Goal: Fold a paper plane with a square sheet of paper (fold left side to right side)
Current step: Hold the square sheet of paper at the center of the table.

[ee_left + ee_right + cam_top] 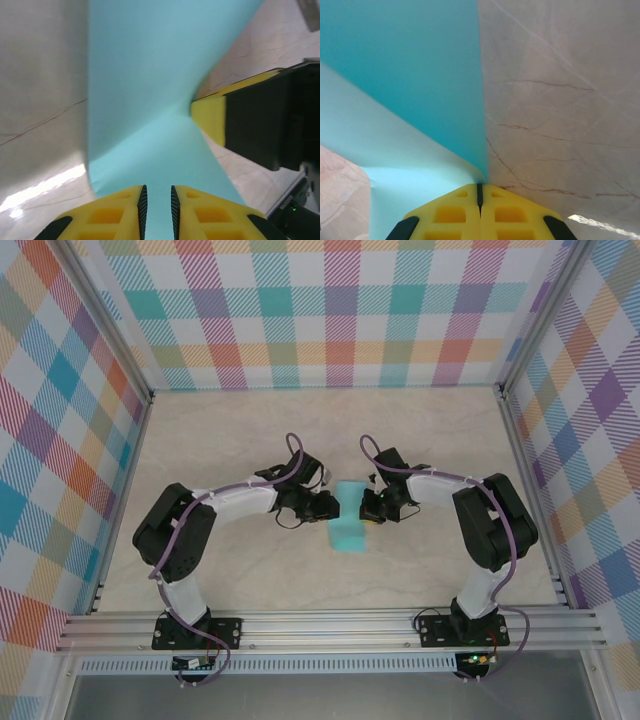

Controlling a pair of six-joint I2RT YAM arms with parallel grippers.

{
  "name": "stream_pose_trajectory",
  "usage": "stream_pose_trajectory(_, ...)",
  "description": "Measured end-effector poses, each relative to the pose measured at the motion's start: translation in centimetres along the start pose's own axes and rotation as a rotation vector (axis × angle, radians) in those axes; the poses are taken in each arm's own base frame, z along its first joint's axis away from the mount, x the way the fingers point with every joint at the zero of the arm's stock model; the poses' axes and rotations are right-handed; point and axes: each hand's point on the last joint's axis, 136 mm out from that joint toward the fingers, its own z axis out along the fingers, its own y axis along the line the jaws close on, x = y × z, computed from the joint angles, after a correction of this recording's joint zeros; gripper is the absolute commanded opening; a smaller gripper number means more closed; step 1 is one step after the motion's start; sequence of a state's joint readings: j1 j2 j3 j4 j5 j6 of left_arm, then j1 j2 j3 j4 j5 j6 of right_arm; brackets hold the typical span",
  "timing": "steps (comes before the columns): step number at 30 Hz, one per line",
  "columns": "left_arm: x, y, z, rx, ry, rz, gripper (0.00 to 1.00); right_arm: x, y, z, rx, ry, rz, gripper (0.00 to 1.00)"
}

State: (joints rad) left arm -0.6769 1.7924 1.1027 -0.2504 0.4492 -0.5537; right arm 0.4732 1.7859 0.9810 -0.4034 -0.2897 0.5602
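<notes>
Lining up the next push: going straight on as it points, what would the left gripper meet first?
The thin light turquoise paper sheet, curling up just ahead of the left gripper; beyond it, probably the table top.

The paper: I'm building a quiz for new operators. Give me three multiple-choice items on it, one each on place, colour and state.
1. Where is the paper? A at the far wall; B between left hand and right hand; C on an arm base.
2. Its colour? A white; B yellow; C turquoise.
3. The right hand is: A shut on the paper; B wide open; C shut on nothing.
B, the top view shows it between them; C, every view agrees; A, its closed jaws pinch the paper's edge.
</notes>
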Motion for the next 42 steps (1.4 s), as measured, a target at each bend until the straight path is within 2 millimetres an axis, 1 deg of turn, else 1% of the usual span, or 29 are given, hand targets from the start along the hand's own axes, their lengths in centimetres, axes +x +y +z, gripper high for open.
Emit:
stream_pose_trajectory(3,-0.6,-1.2,1.1,0.03,0.004,0.023,0.21,0.0,0.0,0.0,0.001,0.0,0.0,0.04)
stream_pose_trajectory(5,-0.7,-1.3,2.1,0.036,0.013,0.028,0.2,0.0,0.0,0.0,0.001,-0.001,0.0,0.04)
stream_pose_trajectory(8,-0.1,-0.2,3.7,0.014,0.046,0.011,0.19,0.0,0.0,0.0,0.001,-0.001,-0.001,0.04)
stream_pose_trajectory(11,0.3,0.8,4.6,-0.007,0.067,-0.002,0.19,0.0,0.0,0.0,0.003,-0.004,-0.003,0.04)
stream_pose_trajectory(18,0.5,1.0,4.8,-0.006,0.066,0.0,0.19,0.0,0.2,-0.2,-0.014,-0.033,-0.021,0.04)
stream_pose_trajectory(20,0.6,1.0,4.8,-0.004,0.064,0.001,0.19,0.3,0.2,-0.4,-0.018,-0.038,-0.026,0.04)
stream_pose_trajectory(22,0.6,1.0,4.8,0.0,0.059,0.004,0.19,0.6,0.4,-1.0,-0.027,-0.049,-0.033,0.04)
stream_pose_trajectory(25,0.5,1.0,4.8,0.002,0.057,0.006,0.19,0.1,1.5,-2.5,-0.064,-0.094,-0.054,0.03)
stream_pose_trajectory(29,0.5,1.0,4.8,0.002,0.056,0.006,0.19,-1.5,3.5,-4.6,-0.148,-0.194,-0.089,0.02)
stream_pose_trajectory(31,0.5,1.0,4.8,0.002,0.056,0.006,0.19,-2.2,4.1,-5.0,-0.174,-0.224,-0.093,0.01)
stream_pose_trajectory(33,0.5,1.0,4.8,0.002,0.056,0.006,0.19,-2.7,4.3,-4.9,-0.18,-0.23,-0.088,0.01)
stream_pose_trajectory(35,0.5,1.0,4.8,0.002,0.056,0.006,0.19,-3.3,4.4,-4.3,-0.181,-0.224,-0.081,0.01)
stream_pose_trajectory(38,0.5,1.0,4.8,0.001,0.056,0.006,0.19,-4.0,4.2,-2.8,-0.173,-0.204,-0.067,0.01)
stream_pose_trajectory(42,0.5,1.0,4.8,0.001,0.056,0.006,0.19,-4.2,3.6,-1.1,-0.159,-0.169,-0.044,0.02)
